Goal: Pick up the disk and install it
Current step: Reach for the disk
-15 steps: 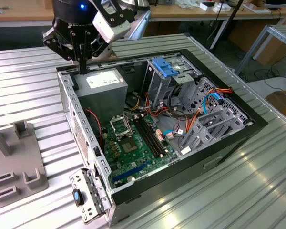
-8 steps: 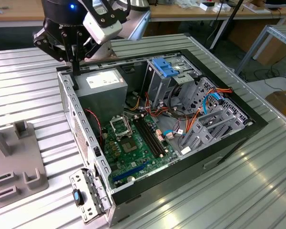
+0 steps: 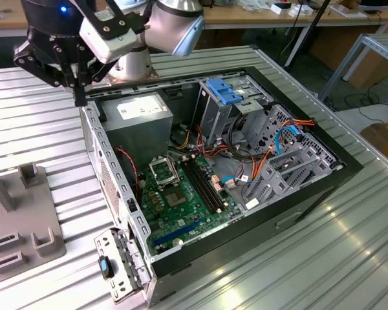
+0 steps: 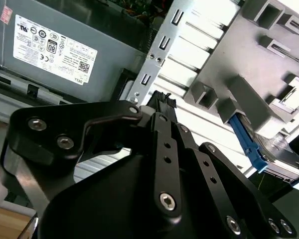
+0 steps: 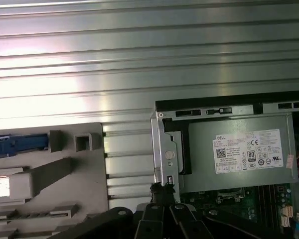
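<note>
The gripper (image 3: 79, 90) hangs over the corner of the open computer case (image 3: 110, 168), close by the grey power supply (image 3: 136, 110); in both wrist views its fingertips meet at the tip (image 4: 162, 102) with nothing between them, so it is drawn together and empty; whether the tip touches the case's sheet-metal wall I cannot tell. The disk (image 4: 249, 147) sits apart from the case, in the grey moulded fixture (image 5: 89, 189) that lies on the ribbed metal table (image 3: 349, 258) beside it; in the first wrist view its blue rail (image 5: 17, 143) shows at the far edge of that fixture, well apart from the fingertips. By its look the disk is a stiff, flat block, metal-bodied and probably fairly heavy for its size; it should not flex under a firm pinch; the bare metal faces are likely smooth and a little slippery, while the plastic rails may give slightly and offer more friction. It is also a delicate part, ill-suited to knocks or a drop; the soundest hold, I judge, is across its thin dimension near the middle of its length, so that the weight balances and the rail ends remain free of the fingers.
</note>
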Motion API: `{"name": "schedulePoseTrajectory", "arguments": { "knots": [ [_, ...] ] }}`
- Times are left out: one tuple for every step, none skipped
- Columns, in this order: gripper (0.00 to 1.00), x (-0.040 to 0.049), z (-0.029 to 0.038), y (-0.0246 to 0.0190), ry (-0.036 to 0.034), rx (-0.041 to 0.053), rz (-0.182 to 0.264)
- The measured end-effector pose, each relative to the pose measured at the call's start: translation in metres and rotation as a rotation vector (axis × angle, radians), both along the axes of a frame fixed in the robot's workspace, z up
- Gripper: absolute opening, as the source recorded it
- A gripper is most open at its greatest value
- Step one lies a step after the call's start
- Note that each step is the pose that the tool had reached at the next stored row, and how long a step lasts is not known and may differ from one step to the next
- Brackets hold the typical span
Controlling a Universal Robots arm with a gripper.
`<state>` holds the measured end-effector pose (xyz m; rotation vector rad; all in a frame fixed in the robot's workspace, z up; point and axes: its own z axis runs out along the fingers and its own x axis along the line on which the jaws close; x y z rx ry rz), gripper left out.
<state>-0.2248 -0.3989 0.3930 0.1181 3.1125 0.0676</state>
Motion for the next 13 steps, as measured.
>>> {"name": "schedulePoseTrajectory", "arguments": {
  "knots": [
    [0.11,-0.0089,0.0,0.0,0.0001,-0.0001,0.0],
    [0.11,-0.0181,-0.0001,0.0,0.0,0.0,0.0],
    [0.11,-0.0317,-0.0001,0.0,0.0001,-0.0001,0.0],
    [0.11,-0.0386,-0.0002,0.0,0.0,0.0,0.0],
    [0.11,-0.0459,-0.0003,0.0,0.0,0.0,0.0],
    [0.11,-0.0495,-0.0003,0.0,0.0,0.0,0.0],
    [0.11,-0.0545,-0.0003,0.0,0.0001,-0.0002,0.0],
    [0.11,-0.0593,-0.0003,0.0001,0.0001,-0.0002,0.0],
    [0.11,-0.0633,-0.0003,0.0002,0.0,-0.0002,0.0],
    [0.11,-0.0732,-0.0005,0.0003,-0.0001,-0.0002,0.0],
    [0.11,-0.0795,-0.0004,0.0006,0.0001,-0.0004,0.0],
    [0.11,-0.0879,-0.0005,0.0015,0.0,-0.0003,0.0],
    [0.11,-0.0931,-0.0005,0.0022,0.0,-0.0004,0.0]
  ]
}}
